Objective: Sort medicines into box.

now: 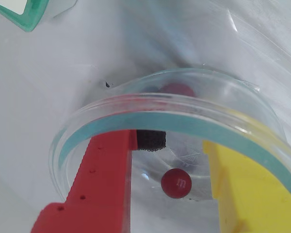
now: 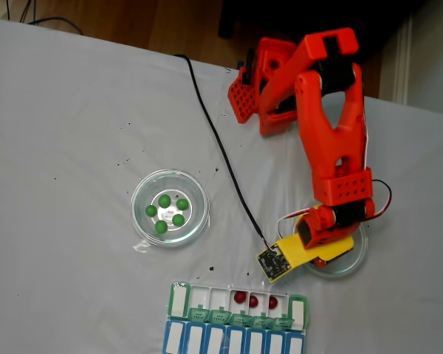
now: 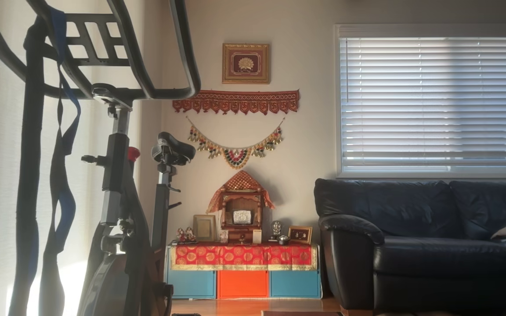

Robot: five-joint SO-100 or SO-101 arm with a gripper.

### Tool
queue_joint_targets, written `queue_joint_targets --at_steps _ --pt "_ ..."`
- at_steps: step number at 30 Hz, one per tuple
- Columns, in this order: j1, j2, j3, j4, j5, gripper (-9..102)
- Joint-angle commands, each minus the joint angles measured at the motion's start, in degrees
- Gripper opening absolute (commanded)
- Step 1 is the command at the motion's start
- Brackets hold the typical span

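The orange arm (image 2: 332, 140) is seen in the fixed view reaching from its base at the far side down toward the near right, wrist bent downward. The gripper (image 1: 169, 194) is held with jaws parted in the wrist view: red finger (image 1: 97, 184) at left, yellow finger (image 1: 247, 189) at right, clear gap between them.

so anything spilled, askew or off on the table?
Nothing spilled. Five green balls sit in their glass dish, three red balls in the green box. The open gripper straddles a red ball in the other dish.
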Motion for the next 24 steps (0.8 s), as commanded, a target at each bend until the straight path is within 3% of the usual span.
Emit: queue_joint_targets --at_steps 1,9,15,18,24 --pt "0.44 0.7 -0.18 -1.67 -0.79 12" --pt "0.26 1.14 0.44 -2.64 -0.26 1" --pt "-0.09 4.92 2.55 -1.93 1.05 1" --pt "-0.62 9.14 3.08 1.58 3.16 1" --pt "-2.46 16.44 -1.32 16.61 8.17 1"
